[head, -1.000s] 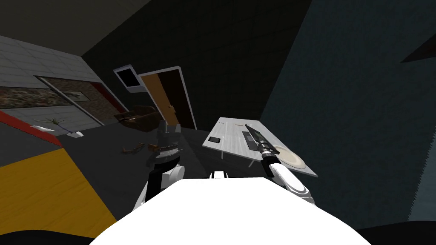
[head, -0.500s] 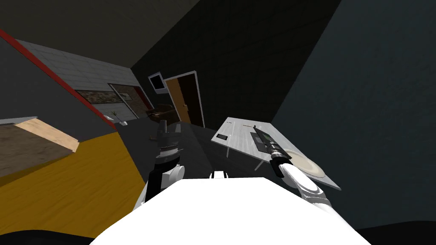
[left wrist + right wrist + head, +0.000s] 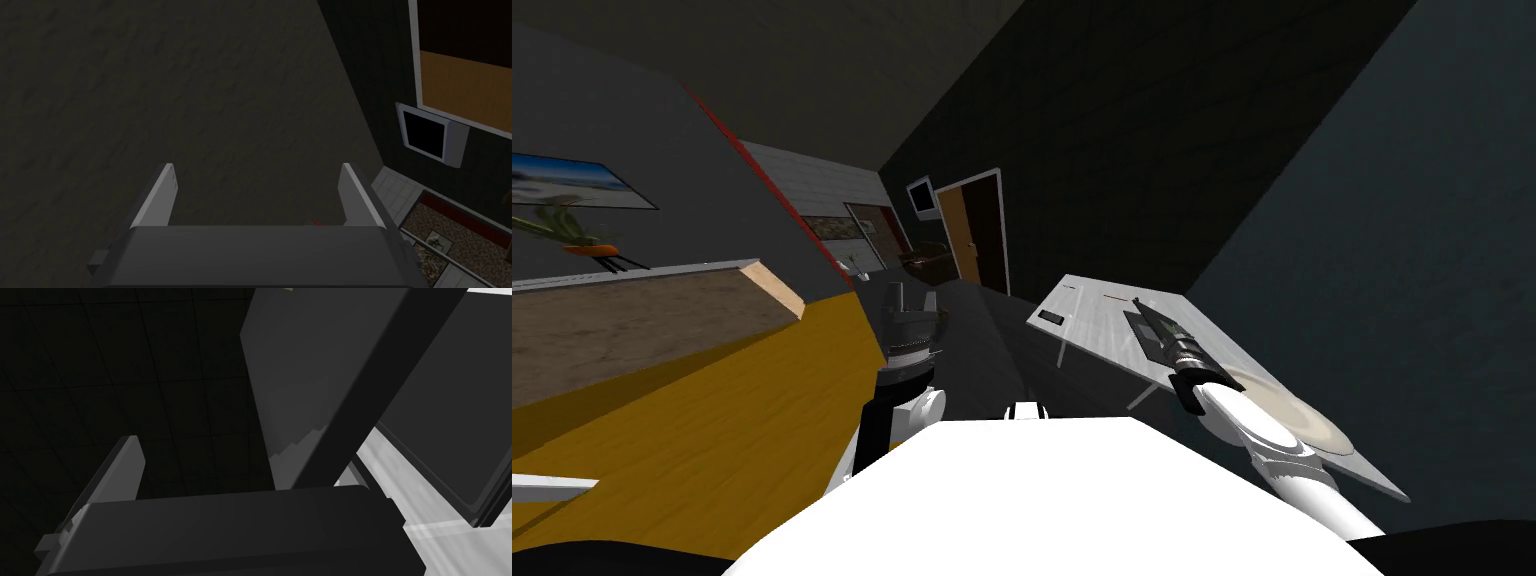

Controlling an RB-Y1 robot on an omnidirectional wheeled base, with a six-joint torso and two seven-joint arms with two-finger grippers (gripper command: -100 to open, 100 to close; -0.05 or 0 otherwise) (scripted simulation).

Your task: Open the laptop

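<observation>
Dark laptop (image 3: 1138, 322) on a light grey table (image 3: 1092, 315), ahead and to the right, about midway along the top. Partly open: lid (image 3: 305, 378) raised at a slant off the lower half (image 3: 450, 418), which lies flat on the tabletop. Fleck of green at the lid's far end in the right wrist view.

At the laptop: right gripper (image 3: 1162, 333), arm stretched out over the near part of the table. Blades spread wide, nothing pinched. One finger (image 3: 122, 463) out in the open, well clear of the lid. Lid's near edge crosses in front of the other finger, which is mostly hidden. Whether that one touches the lid: cannot tell.

Round pale plate (image 3: 1302, 415) on the near end of the table, partly covered by the right forearm. Small dark flat object (image 3: 1052, 317) near the table's far left corner, apart from the laptop.

Off to the left, away from the table: left gripper (image 3: 912, 298), held up in front of the body, blades spread, holding nothing.

Brown door (image 3: 974, 240) in a white frame, set in the dark far wall beyond the table's far end.
</observation>
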